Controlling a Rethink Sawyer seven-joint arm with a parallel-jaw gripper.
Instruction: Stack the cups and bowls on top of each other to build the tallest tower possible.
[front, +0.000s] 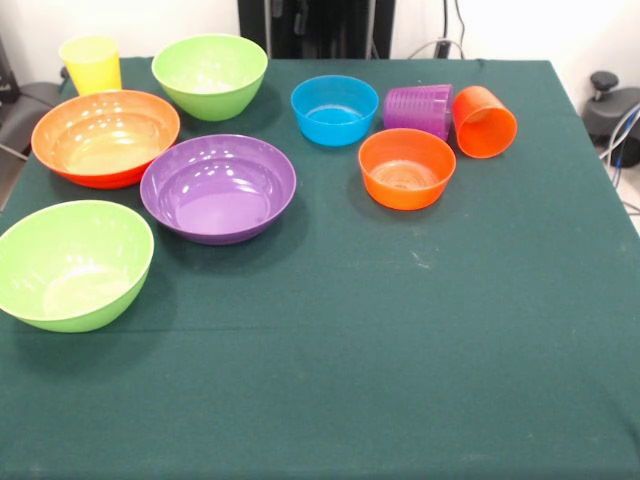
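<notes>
No gripper shows in the front view. A yellow cup (91, 63) stands upright at the far left. A ribbed purple cup (419, 108) and an orange cup (485, 121) lie on their sides at the far right, touching. Two lime green bowls stand upright, one at the back (210, 75) and one at the near left (72, 263). A large orange bowl (105, 137) and a large purple bowl (218, 187) sit side by side on the left. A small blue bowl (334, 109) and a small orange bowl (406, 167) sit mid-table. The pink bowl is out of view.
The dark green tablecloth (400, 340) covers the table. The robot's black pedestal (315, 28) stands behind the far edge. A black object (612, 105) sits off the table at the right.
</notes>
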